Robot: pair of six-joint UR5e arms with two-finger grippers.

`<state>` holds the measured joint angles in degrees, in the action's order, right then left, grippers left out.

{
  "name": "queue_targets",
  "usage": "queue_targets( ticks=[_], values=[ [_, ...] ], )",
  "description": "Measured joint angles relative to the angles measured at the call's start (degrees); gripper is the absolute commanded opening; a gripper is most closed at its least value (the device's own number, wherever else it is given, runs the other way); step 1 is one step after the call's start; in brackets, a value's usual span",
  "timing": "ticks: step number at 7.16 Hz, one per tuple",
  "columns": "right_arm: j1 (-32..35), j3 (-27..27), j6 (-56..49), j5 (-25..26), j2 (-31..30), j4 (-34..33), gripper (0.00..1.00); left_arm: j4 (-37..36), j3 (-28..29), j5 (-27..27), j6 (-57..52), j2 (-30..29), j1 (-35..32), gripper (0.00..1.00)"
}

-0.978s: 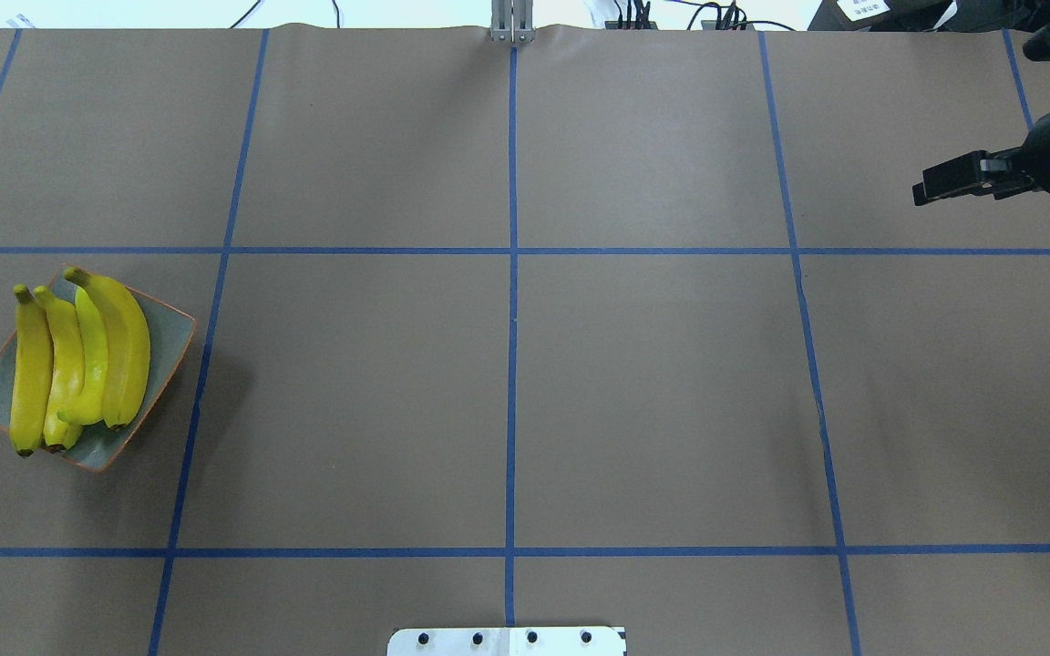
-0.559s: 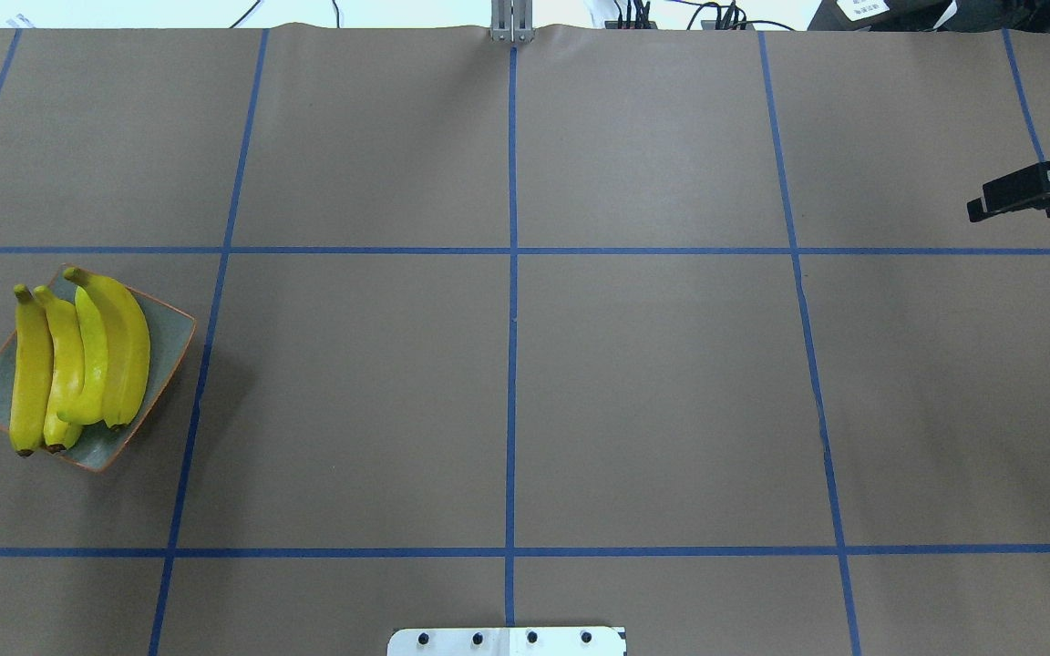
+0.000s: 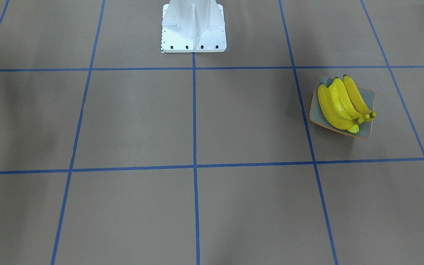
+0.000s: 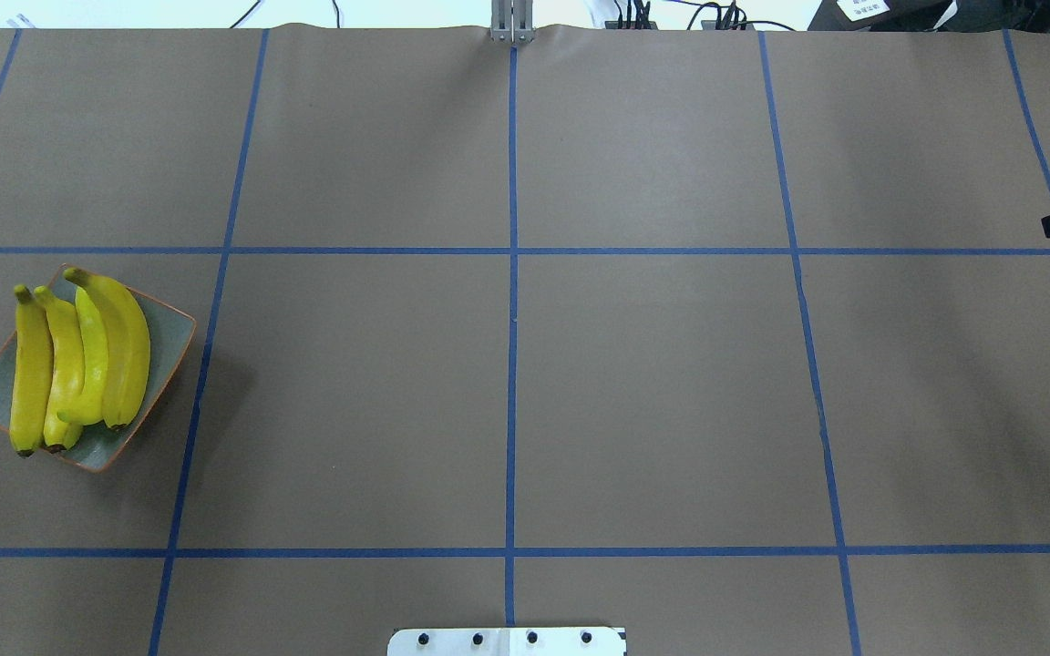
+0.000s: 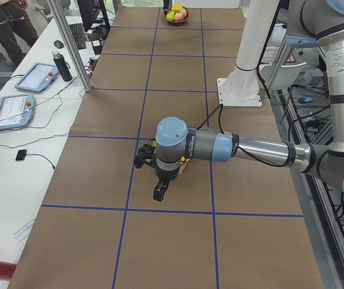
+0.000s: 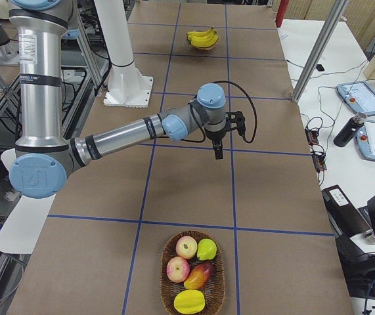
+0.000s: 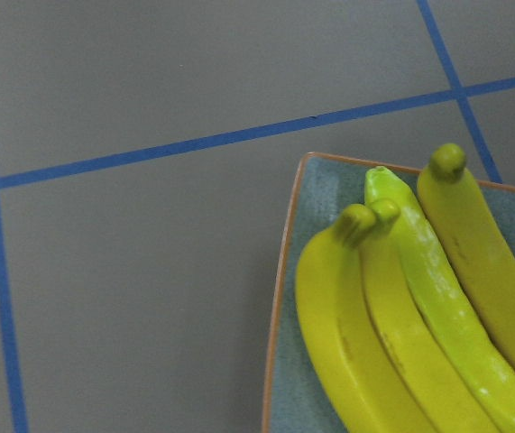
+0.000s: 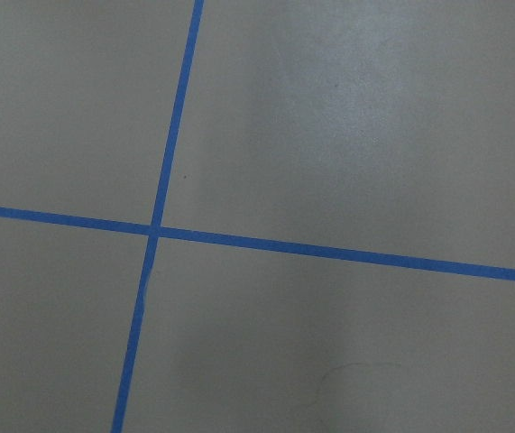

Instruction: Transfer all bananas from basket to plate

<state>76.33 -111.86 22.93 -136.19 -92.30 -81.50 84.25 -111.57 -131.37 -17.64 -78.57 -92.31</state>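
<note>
> Four bananas [image 4: 78, 364] sitting on plate [image 4: 169, 333], left end of table. Anything left?

>> Nope, looks finished: only other fruit in basket [image 6: 221, 292]. Can't tell open or closed for left gripper [image 5: 159, 191] over plate, nor right gripper [image 6: 218, 152].

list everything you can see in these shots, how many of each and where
bananas: four, yellow, side by side on the plate
plate: one, grey-green with an orange rim, robot's left end of the table
basket: one, brown wicker, robot's right end
fruit: five, red, green and yellow, in the basket
table: one, brown cover, blue tape grid
mount: one, white, robot's edge
tablets: two, grey-blue, side bench
bottle: one, dark, beside the tablets
person: one, partly seen, behind the bench
left arm: silver-blue, reaching near the plate
left hand: black, above the table
right arm: silver-blue, mid-table
right hand: black, above bare table
</note>
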Motion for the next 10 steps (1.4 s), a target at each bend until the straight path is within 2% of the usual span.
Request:
queue_targets(
  ticks=[3,6,10],
  values=[
    [5.4,0.6,-12.9,1.5,-2.0,-10.9,1.0,-2.1,0.6,-0.3,1.3,-0.6,-1.1,1.0],
    [10.6,2.8,-21.3,4.1,-7.0,-12.7,1.0,-1.6,0.2,-1.3,13.4,-0.1,-1.2,1.0],
    [11.8,3.7,-25.6,7.9,-10.1,-12.4,1.0,-0.7,-0.1,-2.4,14.6,0.0,-1.1,1.0]
  ],
)
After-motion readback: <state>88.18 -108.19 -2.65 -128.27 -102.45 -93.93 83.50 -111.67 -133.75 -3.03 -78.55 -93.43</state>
